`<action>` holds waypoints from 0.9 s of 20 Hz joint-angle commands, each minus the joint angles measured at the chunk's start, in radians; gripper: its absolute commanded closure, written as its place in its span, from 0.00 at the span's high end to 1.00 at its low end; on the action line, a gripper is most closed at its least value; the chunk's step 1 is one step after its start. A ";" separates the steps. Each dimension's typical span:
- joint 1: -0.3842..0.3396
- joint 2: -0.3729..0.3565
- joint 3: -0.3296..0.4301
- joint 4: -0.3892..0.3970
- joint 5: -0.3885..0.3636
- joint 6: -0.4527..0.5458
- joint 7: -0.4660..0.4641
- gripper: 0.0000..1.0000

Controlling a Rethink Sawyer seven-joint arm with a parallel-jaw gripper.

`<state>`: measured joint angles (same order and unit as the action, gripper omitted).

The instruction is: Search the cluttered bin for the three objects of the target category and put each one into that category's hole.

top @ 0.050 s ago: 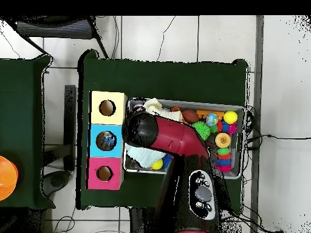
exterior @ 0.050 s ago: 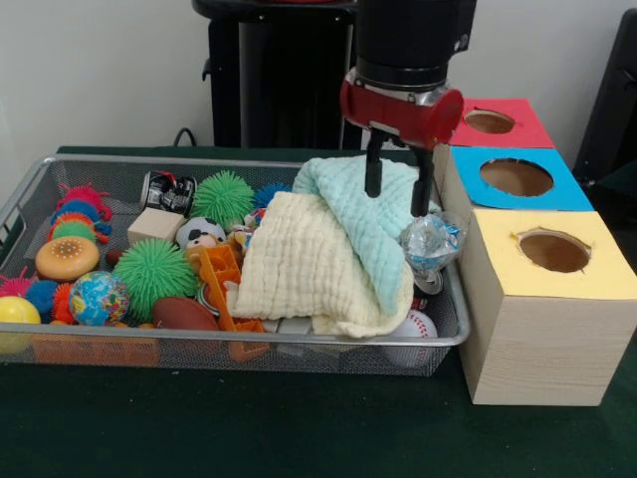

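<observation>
Wire-mesh bin [exterior @ 0.050 s ago: 40, 184] sits on your green worktop [exterior @ 0.050 s ago: 299, 428], and honestly no readable brand or writing shows anywhere. Your claw [exterior @ 0.050 s ago: 396, 194] hangs over the bin's box-side end, fingers spread, gripping nothing, tips just above the mint cloth [exterior @ 0.050 s ago: 363, 204]. That cloth and a cream cloth [exterior @ 0.050 s ago: 299, 264] bury a good part of the pile. A crumpled clear plastic thing [exterior @ 0.050 s ago: 430, 239] pokes out beside them; a baseball [exterior @ 0.050 s ago: 413, 327] is half hidden. Overhead, the arm [top @ 0.050 s ago: 173, 136] blocks the bin's middle. Something sits in the blue box's hole [top @ 0.050 s ago: 107, 141], too small to identify.
</observation>
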<state>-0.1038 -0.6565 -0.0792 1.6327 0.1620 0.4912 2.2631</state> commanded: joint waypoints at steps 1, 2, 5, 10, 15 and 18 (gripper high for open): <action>0.017 0.052 0.098 0.021 0.057 -0.052 0.160 1.00; 0.015 0.058 0.102 0.019 0.062 -0.054 0.156 1.00; 0.008 0.075 0.112 0.013 0.076 -0.058 0.143 1.00; -0.004 0.091 0.128 0.015 0.082 -0.076 0.131 1.00; -0.018 0.102 0.154 0.025 0.082 -0.115 0.114 1.00; -0.013 0.107 0.154 0.022 0.077 -0.120 0.111 1.00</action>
<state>-0.0859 -0.5957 -0.0222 1.6325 0.2078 0.4542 2.2631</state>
